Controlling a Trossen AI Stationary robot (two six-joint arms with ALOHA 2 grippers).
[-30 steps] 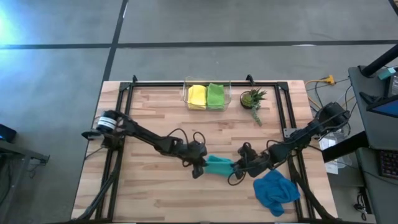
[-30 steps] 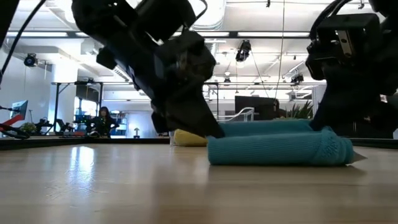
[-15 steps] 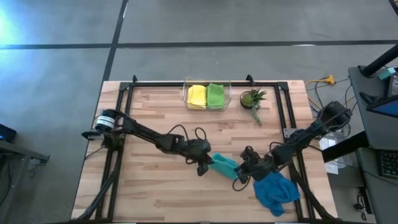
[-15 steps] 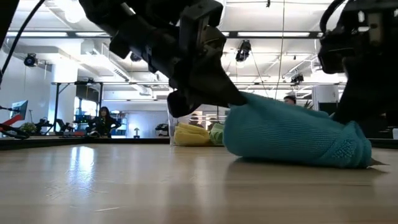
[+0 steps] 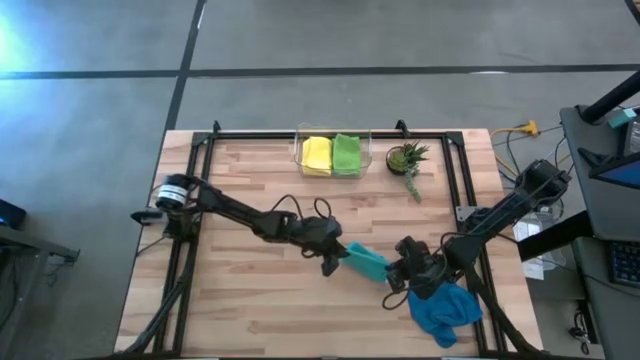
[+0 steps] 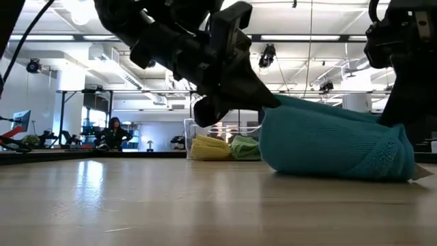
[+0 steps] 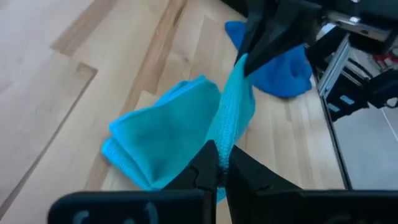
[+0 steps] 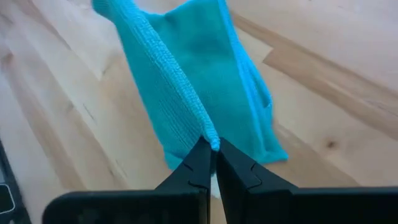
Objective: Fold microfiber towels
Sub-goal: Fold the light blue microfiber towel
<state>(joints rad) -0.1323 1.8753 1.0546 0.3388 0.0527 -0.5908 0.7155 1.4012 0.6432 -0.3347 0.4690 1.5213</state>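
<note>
In the high view, the left arm reaches in from the left edge of the wooden table [image 5: 250,285] toward the middle of the frame, and the left gripper [image 5: 335,258] sits just left of centre, its fingers pinched together on one end of the teal towel [image 5: 367,263]. The left wrist view shows the same hold: the two dark fingers [image 7: 205,167] meet at the lower middle of the frame on a raised fold of the teal cloth, which runs up and to the right as a taut ridge while the rest of the towel lies spread on the wood at centre left. In the low view the teal towel [image 6: 334,140] fills the right half of the frame as a thick folded bundle resting on the table top. At the upper middle of the high view a clear bin [image 5: 332,156] holds the yellow towel [image 5: 316,155] on the left and the lime green towel [image 5: 346,154] touching it on the right; just to the right of the bin stands a small potted plant [image 5: 406,160]. Right of centre, the right gripper [image 5: 403,275] is clamped shut on the other end of the teal towel, as the right wrist view confirms with its fingers [image 8: 198,168] closed on the ridge. The blue towel [image 5: 443,307] lies crumpled at lower right, just below that gripper.
</note>
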